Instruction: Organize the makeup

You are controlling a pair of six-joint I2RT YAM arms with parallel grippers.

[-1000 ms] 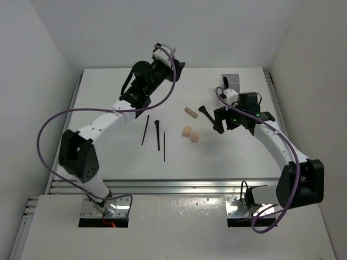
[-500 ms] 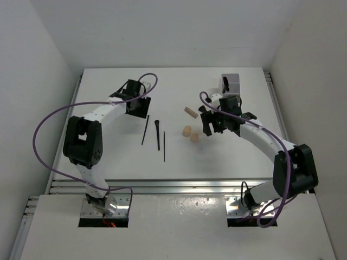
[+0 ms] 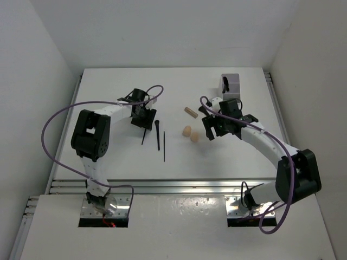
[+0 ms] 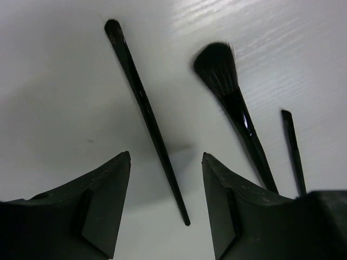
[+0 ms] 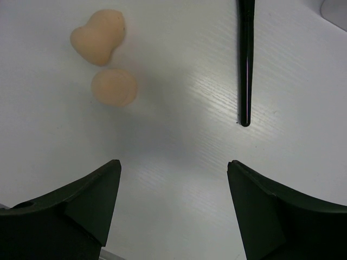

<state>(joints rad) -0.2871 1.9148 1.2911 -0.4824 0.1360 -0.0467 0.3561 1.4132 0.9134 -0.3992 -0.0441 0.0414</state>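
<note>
Makeup lies loose across the middle of the worktop [image 3: 108,157]. Left claw [image 3: 145,118] hangs low over a thin pencil [image 4: 142,103], its jaws spread with one on each side of the shaft; neither touches it, so nothing is pinched. Beside that pencil, toward the right edge, lies a brush [image 4: 233,105] with its bristles pointing at the far edge, and past the brush a second pencil [image 4: 293,149], all three apart from one another. Right claw [image 5: 173,162] hovers spread and empty over bare worktop, with two beige sponges [image 5: 97,37] close together on one side and a black handle [image 5: 245,65] on the other. A tan cylinder [image 3: 190,112] lies on its side just farther back than the sponges. A box [image 3: 230,84] stands near the far right corner, well apart from the makeup.
</note>
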